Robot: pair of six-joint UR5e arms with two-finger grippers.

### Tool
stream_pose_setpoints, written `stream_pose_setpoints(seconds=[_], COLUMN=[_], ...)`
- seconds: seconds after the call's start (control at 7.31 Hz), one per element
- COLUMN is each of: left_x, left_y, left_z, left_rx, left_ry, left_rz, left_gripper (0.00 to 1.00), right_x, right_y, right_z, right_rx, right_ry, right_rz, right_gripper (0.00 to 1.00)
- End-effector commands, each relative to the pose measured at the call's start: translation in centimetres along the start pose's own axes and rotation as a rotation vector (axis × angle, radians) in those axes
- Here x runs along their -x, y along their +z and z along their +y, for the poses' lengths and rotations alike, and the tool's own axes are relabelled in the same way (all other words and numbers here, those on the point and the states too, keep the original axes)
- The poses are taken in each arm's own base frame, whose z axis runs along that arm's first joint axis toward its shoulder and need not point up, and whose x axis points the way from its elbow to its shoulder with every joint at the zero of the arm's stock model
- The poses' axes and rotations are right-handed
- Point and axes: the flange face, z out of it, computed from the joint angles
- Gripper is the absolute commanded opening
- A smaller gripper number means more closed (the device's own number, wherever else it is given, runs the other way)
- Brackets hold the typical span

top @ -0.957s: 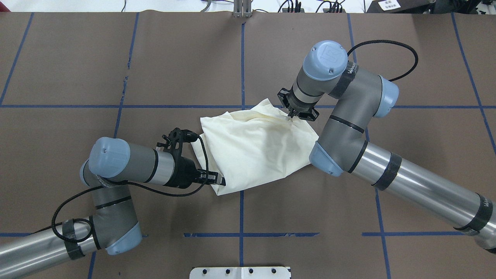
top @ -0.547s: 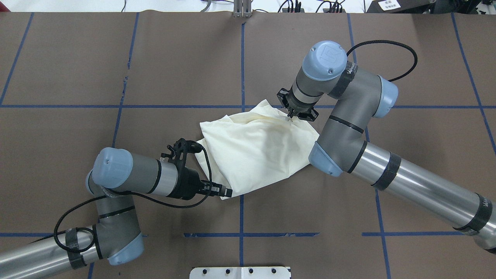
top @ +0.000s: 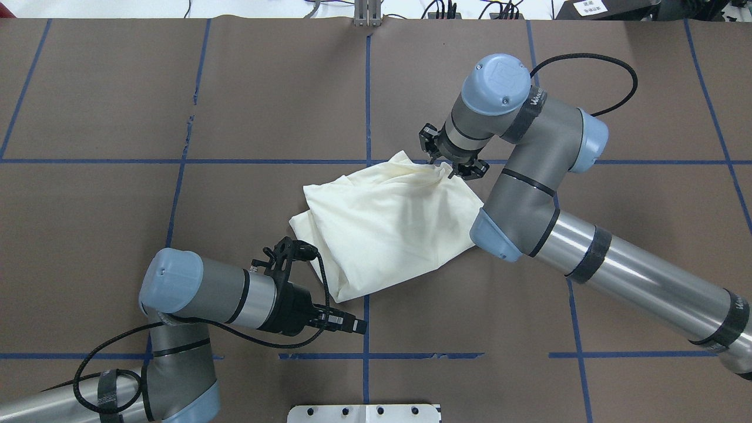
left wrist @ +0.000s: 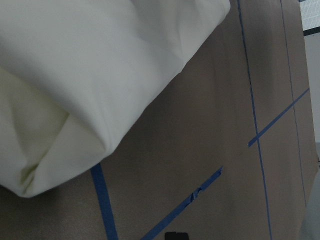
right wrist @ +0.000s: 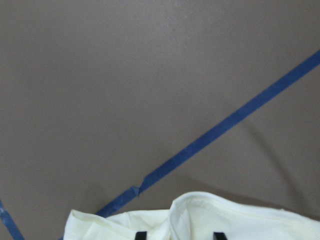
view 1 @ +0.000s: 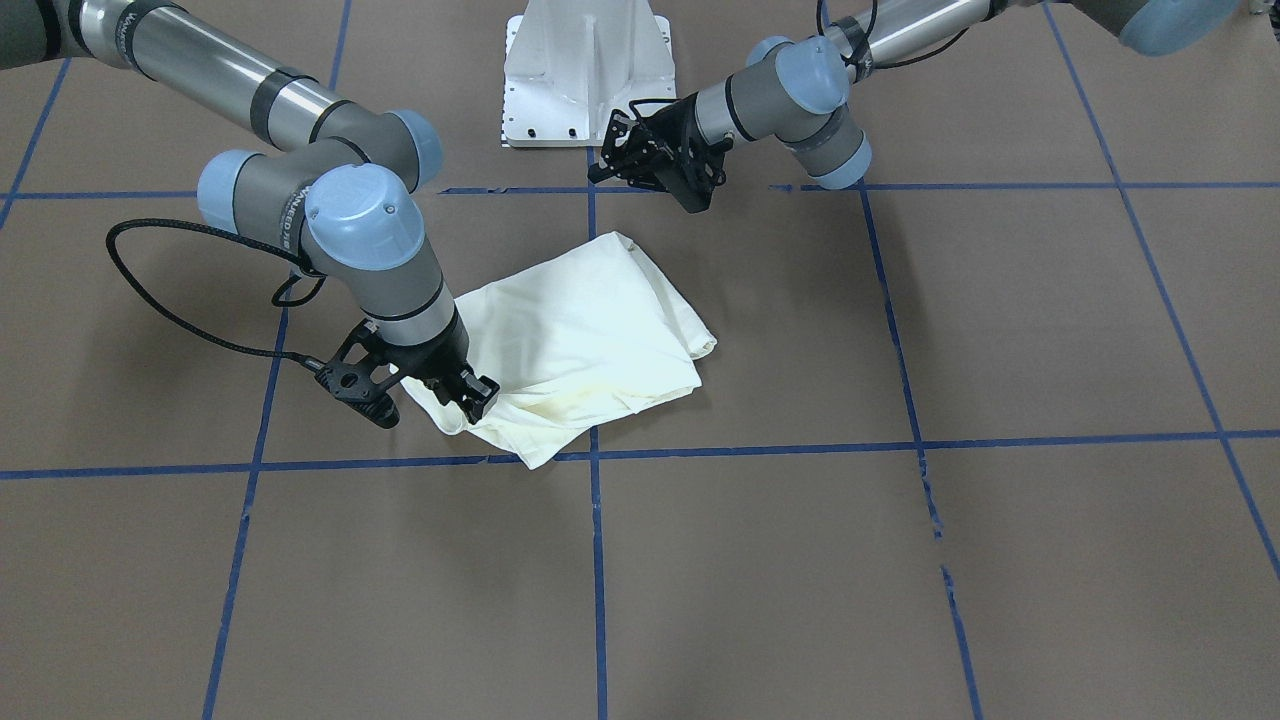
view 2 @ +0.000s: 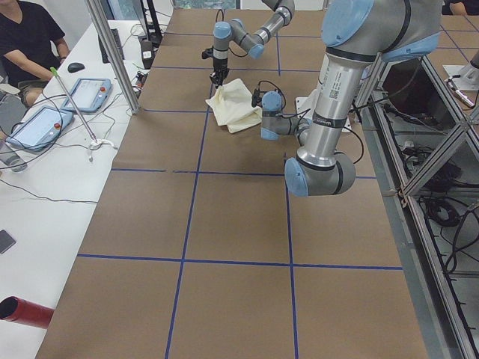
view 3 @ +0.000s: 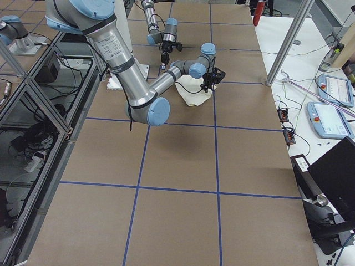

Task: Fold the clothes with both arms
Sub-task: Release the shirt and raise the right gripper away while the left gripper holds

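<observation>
One cream shirt (top: 388,226) mid-table, right gripper (view 1: 470,398) letting go of its far corner, left gripper (top: 359,325) clear, fingers' state untellable.

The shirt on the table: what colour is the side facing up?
Plain cream-white shirt, with no print showing; clearest in the overhead view.

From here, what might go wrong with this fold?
1. The right gripper is just letting go of the far corner of the shirt; a pull there may drag the whole bundle or undo the fold.
2. The left gripper sits off the cloth near its front corner, so nothing pins that side.
3. The right arm's elbow overlaps the shirt's edge in the overhead view and may snag it.
</observation>
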Motion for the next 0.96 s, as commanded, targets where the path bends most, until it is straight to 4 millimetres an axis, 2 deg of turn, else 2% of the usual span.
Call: stream_pose_setpoints(seconds=[0.0, 0.14, 0.27, 0.41, 0.82], left_x=[-0.5, 0.1, 1.3, 2.1, 2.7], left_y=[-2.5, -2.9, -2.8, -2.6, -3.2], left_z=[-1.0, -1.9, -2.9, -3.8, -5.9], left_rx=[-0.041, -0.059, -0.071, -0.119, -0.175], left_ry=[-0.002, -0.004, -0.017, -0.017, -0.001], left_rz=[0.008, -0.006, -0.041, -0.066, -0.087], left_gripper=[0.00, 0.00, 0.00, 0.00, 0.00], right_x=[-0.2, -1.0, -2.4, -3.4, -5.2], right_y=[-4.1, -5.7, -5.5, -5.9, -6.0], right_z=[-5.4, -7.3, -8.1, -8.7, -9.0], right_rx=[0.041, 0.062, 0.058, 0.051, 0.045], right_ry=[0.003, -0.020, -0.041, -0.049, -0.057], right_rz=[-0.032, -0.047, -0.039, -0.041, -0.037], right_gripper=[1.00, 1.00, 1.00, 1.00, 1.00])
